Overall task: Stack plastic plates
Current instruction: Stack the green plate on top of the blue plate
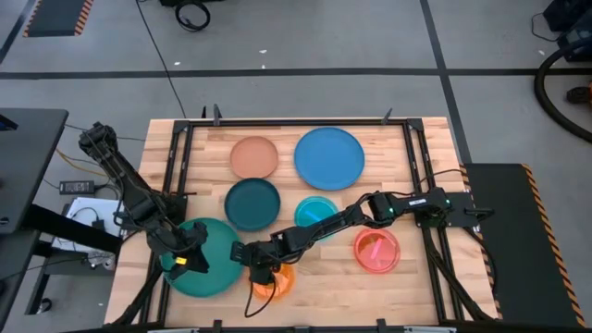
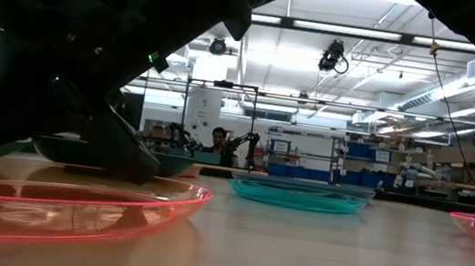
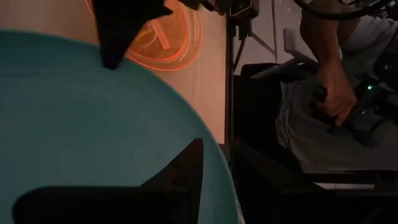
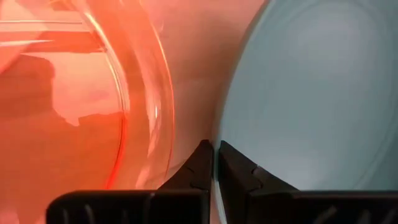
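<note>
The orange plate (image 1: 275, 282) at the front edge of the counter (image 1: 425, 277) is largely covered in the high view by the right gripper (image 1: 262, 270); only its right side and front show there. In the right wrist view the right gripper's fingers (image 4: 200, 169) stand together with only a narrow slit between them, between the orange plate's rim (image 4: 134, 93) and the edge of the teal-green plate (image 4: 311, 93); whether they clamp either rim cannot be told. The left gripper (image 1: 185, 259) rests over the teal-green plate (image 1: 217, 268) at the front left of the counter, and one dark finger (image 3: 180, 174) lies across the plate's surface (image 3: 81, 118); whether this gripper is clamped on the plate cannot be told. In the low view the dark arm bodies block most of the left half, and the orange plate (image 2: 63, 202) is cut off at the frame edge. Elsewhere on the counter: the dark teal plate (image 1: 252, 203), the peach-tan plate (image 1: 254, 156), the blue plate (image 1: 329, 157), the cyan plate (image 1: 314, 211) partly under the right arm, and the pink-red plate (image 1: 376, 250). A person's hand (image 3: 336, 99) shows beyond the counter edge.
</note>
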Motion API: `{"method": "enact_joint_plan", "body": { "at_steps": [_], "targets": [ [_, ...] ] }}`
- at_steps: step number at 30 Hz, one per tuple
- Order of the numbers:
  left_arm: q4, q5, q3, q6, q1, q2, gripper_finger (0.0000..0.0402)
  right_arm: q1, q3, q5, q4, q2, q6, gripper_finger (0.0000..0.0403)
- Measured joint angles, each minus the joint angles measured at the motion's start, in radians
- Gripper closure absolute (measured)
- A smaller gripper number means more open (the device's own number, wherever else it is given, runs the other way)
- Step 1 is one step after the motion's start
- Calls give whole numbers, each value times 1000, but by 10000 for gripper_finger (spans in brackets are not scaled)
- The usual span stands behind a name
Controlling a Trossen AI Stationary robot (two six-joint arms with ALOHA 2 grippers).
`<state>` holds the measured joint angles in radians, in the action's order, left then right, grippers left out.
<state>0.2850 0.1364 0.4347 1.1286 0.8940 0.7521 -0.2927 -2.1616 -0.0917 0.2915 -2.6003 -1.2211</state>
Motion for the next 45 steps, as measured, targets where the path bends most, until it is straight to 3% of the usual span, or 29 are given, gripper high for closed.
{"method": "enact_joint_plan", "body": {
  "at_steps": [5,18,24,29,36,45],
  "targets": [
    [0,1,0,0,0,0,315,-22,0,-13,-38,0,-60,381],
    [-159,17,0,-128,-1,-2,315,-59,-2,-228,-47,0,-90,381],
    [-148,81,1,-160,-7,-2,315,-68,-2,-225,42,25,-12,382],
    [7,137,88,-271,-76,1,315,-67,-4,-180,155,81,101,382],
    [287,279,240,-405,-182,0,315,-67,-3,-212,364,148,238,382],
    [454,330,253,-403,-265,1,315,-26,-4,-236,598,206,431,382]
  ]
}}
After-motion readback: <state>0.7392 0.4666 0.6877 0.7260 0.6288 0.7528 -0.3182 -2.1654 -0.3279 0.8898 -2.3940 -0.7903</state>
